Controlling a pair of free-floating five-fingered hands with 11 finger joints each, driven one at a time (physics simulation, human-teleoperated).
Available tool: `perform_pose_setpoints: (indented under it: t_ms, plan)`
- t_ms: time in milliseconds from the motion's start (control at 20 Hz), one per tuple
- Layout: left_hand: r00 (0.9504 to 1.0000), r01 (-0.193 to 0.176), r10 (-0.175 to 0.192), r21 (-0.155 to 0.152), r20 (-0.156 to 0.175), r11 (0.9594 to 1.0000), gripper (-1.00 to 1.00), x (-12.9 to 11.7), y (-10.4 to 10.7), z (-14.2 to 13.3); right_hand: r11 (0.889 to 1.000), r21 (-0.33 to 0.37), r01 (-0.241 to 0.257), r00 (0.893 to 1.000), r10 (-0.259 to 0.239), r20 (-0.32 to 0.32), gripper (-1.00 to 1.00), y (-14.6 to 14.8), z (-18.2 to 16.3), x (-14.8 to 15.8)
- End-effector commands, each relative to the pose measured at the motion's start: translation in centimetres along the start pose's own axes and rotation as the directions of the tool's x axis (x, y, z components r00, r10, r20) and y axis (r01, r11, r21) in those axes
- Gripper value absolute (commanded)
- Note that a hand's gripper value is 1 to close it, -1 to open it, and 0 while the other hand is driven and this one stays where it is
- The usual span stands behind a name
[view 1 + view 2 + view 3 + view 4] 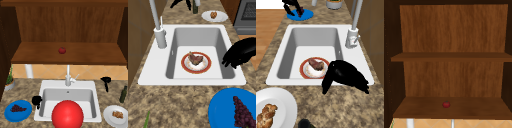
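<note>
- I saw my left hand (36, 100) hanging relaxed, holding nothing, over the white sink's (44, 85) left rim, near the round blue plate of dark grapes (18, 110).
- My right hand (106, 80) hovered slack, fingers pointing down, over the counter beside the dark green bottle (123, 94).

A speckled granite countertop (25, 90) holds a white sink (45, 85), a blue plate (23, 115) at its left, a white plate (110, 117) and a dark green bottle (123, 94) at its right. Above, a wooden cabinet shelf (37, 53) carries one small red apple (62, 50).
</note>
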Motion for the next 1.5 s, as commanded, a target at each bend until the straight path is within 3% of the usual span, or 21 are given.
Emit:
perform_pose_setpoints:
  t_ms: [0,150,800,1450]
  plan:
    - [1.0,0.0,0.0,0.0,0.0,1.0,0.0,0.0,0.0,0.0,0.999,0.033,0.035,0.999,-0.035,-0.001,-1.0,-1.3,0.7,-1.4]
    - [1.0,0.0,0.0,0.0,0.0,1.0,0.0,0.0,0.0,0.0,0.996,0.064,0.056,0.998,-0.056,-0.003,-1.0,-1.9,2.0,-2.9]
    - [1.0,0.0,0.0,0.0,0.0,1.0,0.0,0.0,0.0,0.0,0.994,0.071,0.081,0.996,-0.082,0.018,-1.0,-4.0,6.3,-9.2]
    - [1.0,0.0,0.0,0.0,0.0,1.0,0.0,0.0,0.0,0.0,0.971,0.219,0.099,0.994,-0.106,0.021,-1.0,-4.4,10.3,-14.1]
